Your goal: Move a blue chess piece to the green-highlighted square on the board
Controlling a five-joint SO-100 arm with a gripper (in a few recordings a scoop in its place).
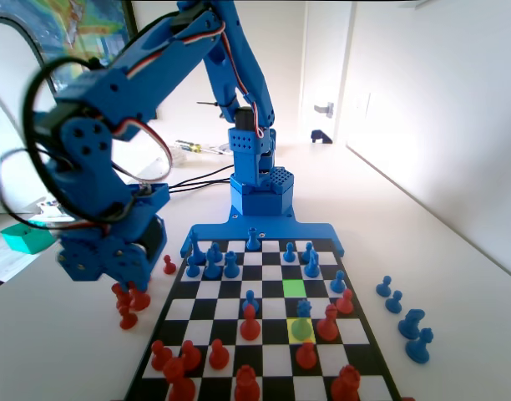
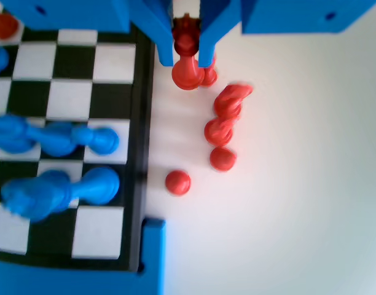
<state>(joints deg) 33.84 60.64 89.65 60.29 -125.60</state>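
Gripper [image 2: 187, 46] hanging from the top edge of the wrist view, just off the board [image 2: 142, 123], jaws drawn narrow around a red piece [image 2: 187, 64] clamped between them, base on or close above the table; contact with the surface not clear. Below it in the same view, a loose cluster of red pieces [image 2: 223, 123] standing on the white table [image 2: 311, 184] beside the board's edge. In the fixed view, far left, the blue arm bent low with its head over red pieces [image 1: 130, 301] off the board's left side. Further right, on the board, a row of blue pieces [image 1: 212, 266] near the far end. Then the green-highlighted square [image 1: 294, 287], bare, with the blue chess piece [image 1: 303, 311] two squares nearer the camera, standing on the yellow-tinted square [image 1: 301, 331]. Far right, captured blue pieces [image 1: 406, 313] on the table.
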